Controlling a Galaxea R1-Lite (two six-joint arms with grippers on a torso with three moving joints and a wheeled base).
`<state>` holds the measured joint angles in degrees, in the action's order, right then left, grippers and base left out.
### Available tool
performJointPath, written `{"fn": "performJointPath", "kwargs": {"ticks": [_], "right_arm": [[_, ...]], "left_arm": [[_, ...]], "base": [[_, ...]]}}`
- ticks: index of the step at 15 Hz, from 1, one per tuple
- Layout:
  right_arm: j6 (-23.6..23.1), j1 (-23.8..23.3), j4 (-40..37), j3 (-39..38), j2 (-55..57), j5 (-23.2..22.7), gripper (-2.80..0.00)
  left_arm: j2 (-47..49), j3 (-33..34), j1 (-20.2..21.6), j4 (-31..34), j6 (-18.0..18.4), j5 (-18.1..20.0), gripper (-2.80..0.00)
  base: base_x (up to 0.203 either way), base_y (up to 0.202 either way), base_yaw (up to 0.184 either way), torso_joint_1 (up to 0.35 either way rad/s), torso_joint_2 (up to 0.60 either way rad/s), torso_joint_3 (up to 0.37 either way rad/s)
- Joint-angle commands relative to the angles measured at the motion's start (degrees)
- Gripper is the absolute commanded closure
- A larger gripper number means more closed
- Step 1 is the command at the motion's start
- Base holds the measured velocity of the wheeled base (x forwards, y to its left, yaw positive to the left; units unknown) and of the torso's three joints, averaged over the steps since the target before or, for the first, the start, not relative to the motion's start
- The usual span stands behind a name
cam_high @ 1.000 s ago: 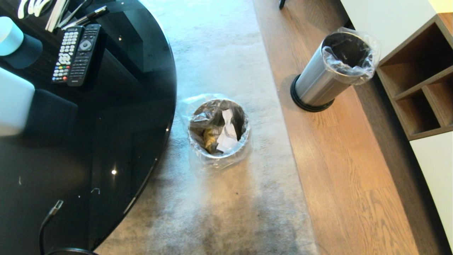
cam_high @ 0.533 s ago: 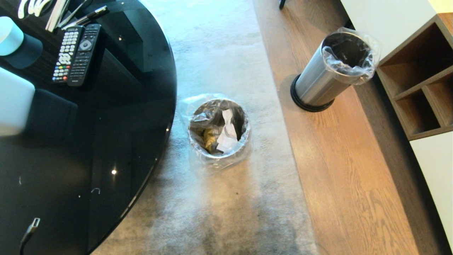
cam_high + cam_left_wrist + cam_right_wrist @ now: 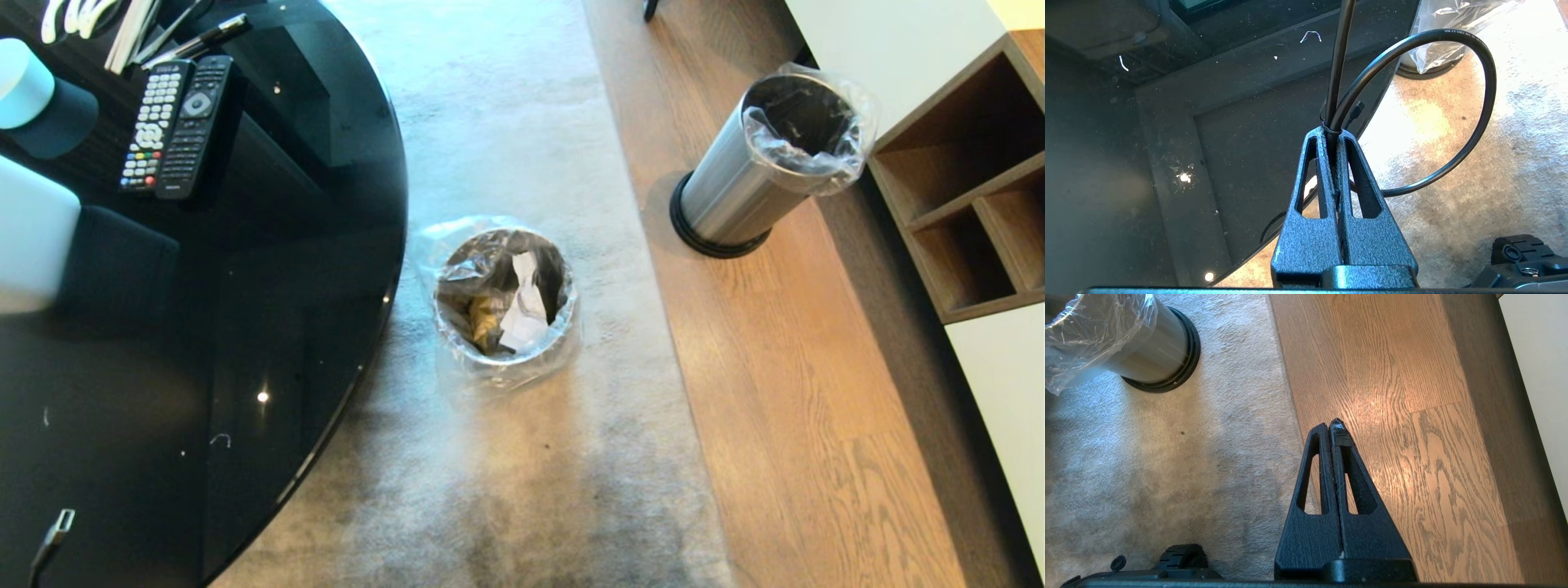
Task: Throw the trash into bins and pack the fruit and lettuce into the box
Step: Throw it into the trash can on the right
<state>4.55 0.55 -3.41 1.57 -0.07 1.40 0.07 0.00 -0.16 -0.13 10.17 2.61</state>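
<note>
- The left gripper [image 3: 1332, 132] has its fingers nearly closed and grips a loose black cable [image 3: 1470, 122], which loops up past the tips. It hangs over the rim of the black table [image 3: 1167, 143], pointing forward and a little down.
- The right gripper [image 3: 1334, 426] is pinched closed and empty, pointing nearly level above where rug [image 3: 1167, 477] meets wood floor [image 3: 1392, 416]. Both arms look tucked in at rest, with neither gripper itself in the head view.
- Judged from this, the trash part looks finished: the tissue [image 3: 522, 314] and the wrapper [image 3: 483, 320] lie inside the near bin [image 3: 437, 261], at the centre of the head view.
- The far bin [image 3: 727, 196] stands at 2 o'clock from the near one, well apart, on the wood; it looks empty.
- To do the next step well, I would keep the arms folded while the base turns toward the table, so neither one catches the table edge or the bins.
- The fruit, lettuce and box are not in view; find them first, then open a gripper.
</note>
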Motion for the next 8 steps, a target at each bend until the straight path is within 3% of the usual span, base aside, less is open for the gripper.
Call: {"fn": "performJointPath", "kwargs": {"ticks": [1, 8], "right_arm": [[0.02, 0.07, -0.01, 0.01, 0.07, 0.0, 0.0], [0.02, 0.02, -0.01, 0.01, 0.07, 0.0, 0.0]], "left_arm": [[-0.07, 0.0, -0.02, -0.04, 0.03, -0.02, 0.0], [-0.02, 0.0, -0.02, -0.04, 0.03, -0.06, 0.0]], "base": [[0.0, 0.0, 0.0, 0.0, 0.0, 0.0], [0.0, 0.0, 0.0, 0.0, 0.0, 0.0]]}}
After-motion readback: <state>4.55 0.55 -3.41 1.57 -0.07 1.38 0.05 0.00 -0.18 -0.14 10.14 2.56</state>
